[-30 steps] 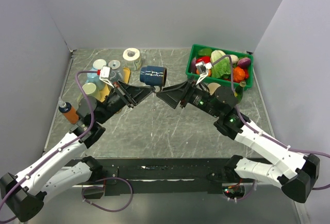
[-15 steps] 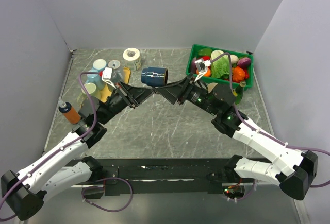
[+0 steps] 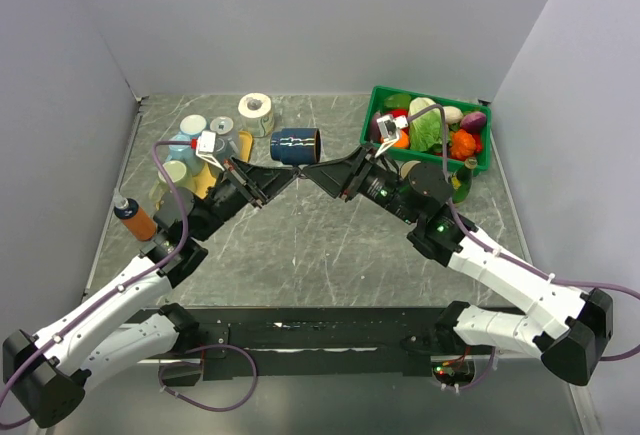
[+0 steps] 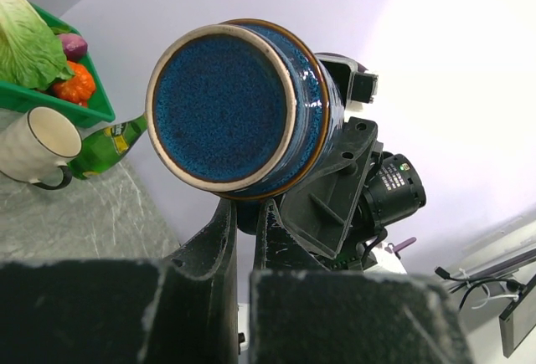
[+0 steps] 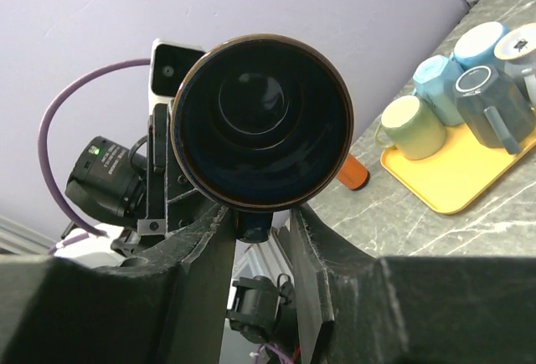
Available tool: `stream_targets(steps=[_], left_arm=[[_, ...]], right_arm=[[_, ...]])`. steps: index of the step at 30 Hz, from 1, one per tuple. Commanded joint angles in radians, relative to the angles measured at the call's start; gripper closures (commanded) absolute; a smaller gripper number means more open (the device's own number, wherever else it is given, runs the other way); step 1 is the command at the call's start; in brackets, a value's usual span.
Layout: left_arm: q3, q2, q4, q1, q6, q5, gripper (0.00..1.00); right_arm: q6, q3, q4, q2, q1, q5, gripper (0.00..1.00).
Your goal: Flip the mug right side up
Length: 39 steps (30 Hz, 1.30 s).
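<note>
The left fingers point(image 4: 219, 247) are pressed together on the lower side of the blue mug point(image 3: 295, 145). The mug lies on its side in the air above the worktop point(image 3: 300, 245), in the upper middle of the top view, with its mouth to the right. The right fingers point(image 5: 201, 247) stand apart on both sides of the handle point(image 5: 252, 223), and a small gap shows on one side.

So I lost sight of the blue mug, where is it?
Top view: blue mug sideways above the table in the left hand, right hand at its mouth, left of the green bin.
</note>
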Motion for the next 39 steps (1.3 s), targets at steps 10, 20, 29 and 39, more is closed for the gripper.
stream_targets(steps=[10,20,29,39], left_arm=[[-0.003,0.028,0.107,-0.015,0.006,0.069,0.99],[0.033,0.023,0.029,-0.015,0.047,0.071,0.89],[0.105,0.045,-0.13,-0.015,0.141,0.071,0.31],[0.126,0.049,-0.298,-0.015,0.191,-0.023,0.03]], right_arm=[[0.064,0.047,0.048,0.031,-0.002,0.075,0.77],[0.049,0.029,0.021,0.012,-0.003,0.148,1.0],[-0.02,-0.017,-0.093,-0.044,-0.005,0.312,1.0],[-0.181,-0.039,-0.335,-0.099,-0.026,0.556,1.0]])
